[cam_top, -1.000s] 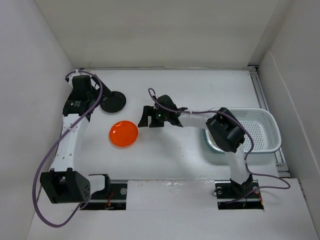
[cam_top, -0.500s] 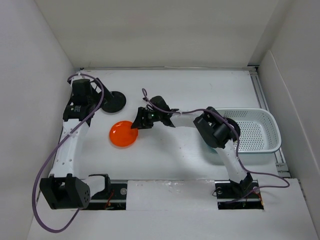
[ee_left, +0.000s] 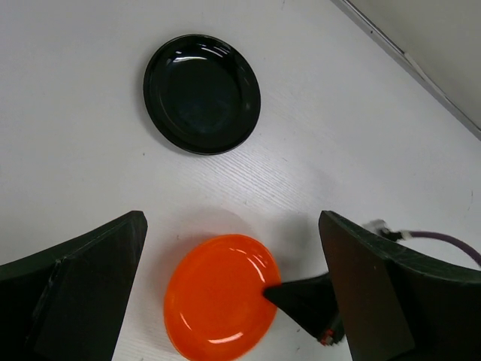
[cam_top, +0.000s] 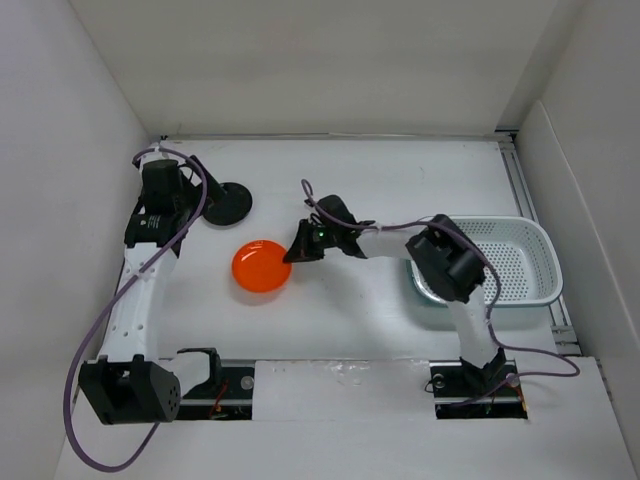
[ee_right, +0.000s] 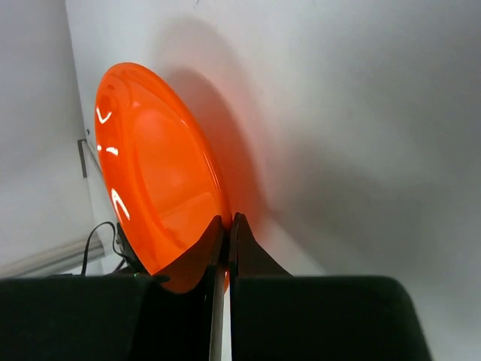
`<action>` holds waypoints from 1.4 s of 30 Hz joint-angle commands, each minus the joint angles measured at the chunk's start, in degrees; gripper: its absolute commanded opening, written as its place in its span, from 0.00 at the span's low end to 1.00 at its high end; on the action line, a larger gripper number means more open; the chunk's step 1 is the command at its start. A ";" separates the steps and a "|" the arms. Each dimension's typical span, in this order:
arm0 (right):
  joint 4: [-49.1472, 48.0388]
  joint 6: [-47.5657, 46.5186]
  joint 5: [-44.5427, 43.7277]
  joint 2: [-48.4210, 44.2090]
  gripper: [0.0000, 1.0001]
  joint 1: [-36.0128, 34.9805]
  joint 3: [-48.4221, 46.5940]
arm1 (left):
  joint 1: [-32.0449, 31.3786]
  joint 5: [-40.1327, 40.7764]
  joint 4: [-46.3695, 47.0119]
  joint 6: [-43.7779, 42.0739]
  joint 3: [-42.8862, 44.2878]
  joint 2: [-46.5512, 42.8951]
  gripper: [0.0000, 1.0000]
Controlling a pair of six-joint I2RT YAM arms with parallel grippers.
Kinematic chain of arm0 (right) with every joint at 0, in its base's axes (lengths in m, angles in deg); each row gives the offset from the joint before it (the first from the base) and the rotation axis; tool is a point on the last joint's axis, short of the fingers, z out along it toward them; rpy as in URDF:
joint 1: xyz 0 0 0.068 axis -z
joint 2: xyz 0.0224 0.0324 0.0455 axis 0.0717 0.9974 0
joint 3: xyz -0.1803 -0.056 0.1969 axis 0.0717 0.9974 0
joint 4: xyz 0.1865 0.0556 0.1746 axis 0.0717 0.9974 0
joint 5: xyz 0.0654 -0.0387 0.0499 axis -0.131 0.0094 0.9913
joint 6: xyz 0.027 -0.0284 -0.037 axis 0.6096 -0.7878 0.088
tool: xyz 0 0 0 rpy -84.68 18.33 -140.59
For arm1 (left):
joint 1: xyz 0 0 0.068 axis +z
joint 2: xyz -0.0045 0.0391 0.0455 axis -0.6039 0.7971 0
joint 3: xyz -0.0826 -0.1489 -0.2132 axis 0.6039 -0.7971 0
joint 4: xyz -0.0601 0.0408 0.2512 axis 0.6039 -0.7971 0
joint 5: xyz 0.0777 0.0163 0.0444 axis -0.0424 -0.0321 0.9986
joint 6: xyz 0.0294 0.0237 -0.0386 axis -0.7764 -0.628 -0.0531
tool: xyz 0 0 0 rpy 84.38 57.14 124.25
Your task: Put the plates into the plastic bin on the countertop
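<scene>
An orange plate [cam_top: 260, 267] lies left of the countertop's [cam_top: 340, 320] middle. My right gripper [cam_top: 294, 254] is shut on its right rim. In the right wrist view the two fingers pinch the orange plate [ee_right: 150, 173] at its edge, right gripper [ee_right: 228, 218], and the plate stands tilted over its shadow. A glossy black plate [cam_top: 228, 203] rests flat behind it, also seen from the left wrist as the black plate [ee_left: 201, 94]. My left gripper [cam_top: 163, 182] hovers open at the far left; left gripper [ee_left: 231, 218] has the orange plate [ee_left: 218, 297] showing between its fingers far below. The plastic bin [cam_top: 520, 262] sits at the right.
White walls bound the countertop at the left, back and right. The right arm's elbow [cam_top: 450, 262] hangs over the bin's left end. A purple cable [cam_top: 190, 200] loops beside the left wrist, close to the black plate.
My right gripper reached left to the orange plate and shut on its rim. The plate has shifted a little to the right. The left gripper stayed open, barely moving.
</scene>
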 commanded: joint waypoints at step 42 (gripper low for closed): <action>25.75 -5.93 -20.18 -84.03 0.00 62.38 56.51 | 0.04 -10.41 6.07 -0.89 -4.19 -6.56 1.00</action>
